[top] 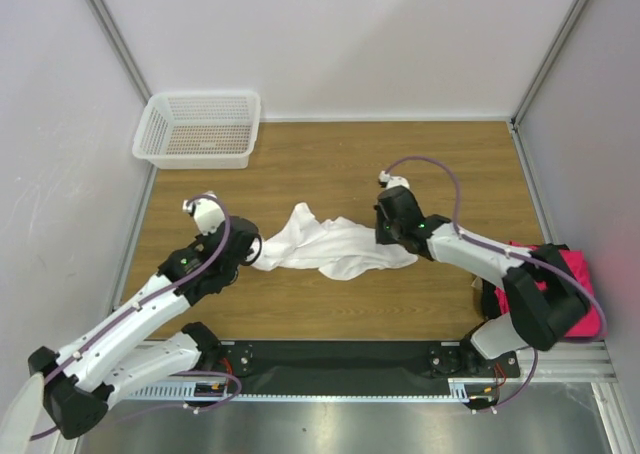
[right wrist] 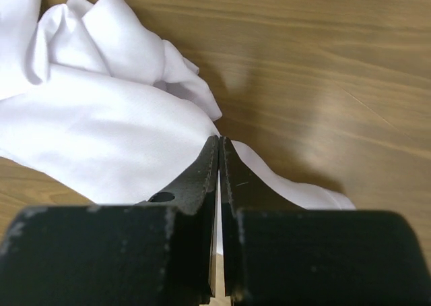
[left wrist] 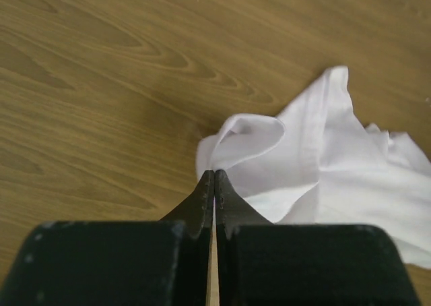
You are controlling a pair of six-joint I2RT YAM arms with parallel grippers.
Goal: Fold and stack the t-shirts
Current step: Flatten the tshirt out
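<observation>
Two arms over a wooden table point(top: 330, 164), crumpled white t-shirt point(top: 335, 246) mid-table between them, white mesh basket point(top: 195, 159) at far-left corner, magenta-pink t-shirt point(top: 585, 309) at right edge, left gripper point(left wrist: 214, 178) and right gripper point(right wrist: 219, 144) each pinched tight on opposite edges of the white shirt

soft white cloth t-shirt point(top: 330, 246), matt wood table point(top: 400, 164)

My left gripper point(left wrist: 214, 179) is pressed together right at a curled hem of the white t-shirt point(left wrist: 337, 164), but I cannot tell whether any cloth lies between the tips. The shirt runs under the gripper's body and off the picture to its right. The same doubt holds at my right gripper point(right wrist: 220, 146). To the right of it, my right arm point(top: 480, 249) half covers the pink t-shirt point(top: 580, 269).
</observation>
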